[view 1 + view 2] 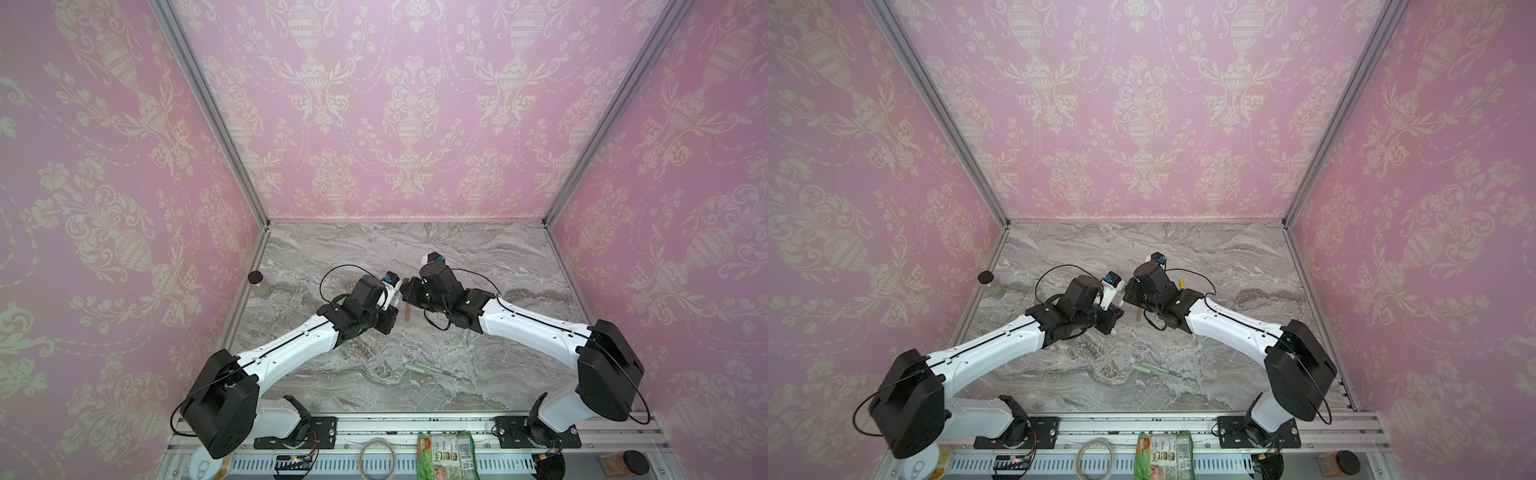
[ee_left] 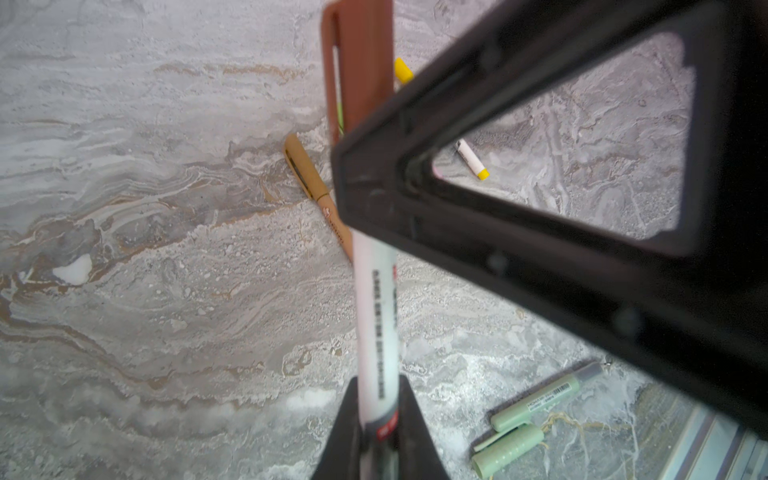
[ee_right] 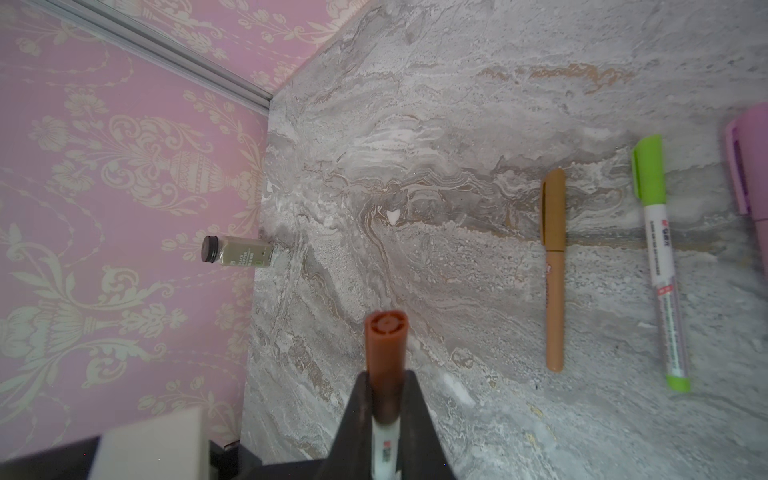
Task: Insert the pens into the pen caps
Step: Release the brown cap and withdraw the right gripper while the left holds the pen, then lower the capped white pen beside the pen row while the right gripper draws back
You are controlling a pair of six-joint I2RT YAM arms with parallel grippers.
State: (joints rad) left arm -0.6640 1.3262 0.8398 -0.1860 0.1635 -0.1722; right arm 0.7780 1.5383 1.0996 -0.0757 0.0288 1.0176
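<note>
Pens scattered flat over the marble table [image 1: 498,266], one raised above it.

In both top views: small jar [image 1: 259,284], dark lid on, upright against the left wall, pale greenish fill inside. Lying on the front rail, second jar [image 1: 623,463], also dark-lidded, brownish fill. Over mid-table, left gripper [image 1: 395,308] and right gripper [image 1: 405,291] nose to nose, jaws too hidden from up here to read. Just beneath them, tan pen [image 1: 408,311]. Nearer the front edge, sage green pen [image 1: 430,370]. In a top view, yellow cap [image 1: 1181,283] peeping out behind the right arm.

From the left wrist: left gripper [image 2: 378,388] closed tight on the white pen [image 2: 376,316], barrel printed with dark text, clear of the table. Far end of the barrel hidden behind the black frame of the right gripper, with the brown cap [image 2: 361,62] showing beyond, in line with it. Down on the marble: tan pen, capped; yellow cap and yellow end of one pen [image 2: 471,160], its middle hidden behind the black frame. Sage green pen with grey tip bare, sage green cap [image 2: 509,451] lying just beside it.

From the right wrist: small jar against the pink wall, lid on. Right gripper [image 3: 386,376] clamped on the brown cap, closed end facing outward, white barrel entering it from behind between the fingers. Impossible to tell whether fully seated. On the table alongside: tan pen, then green-capped pen [image 3: 660,266] roughly parallel to it, then pink cap [image 3: 748,166] at the frame edge, blurred.
</note>
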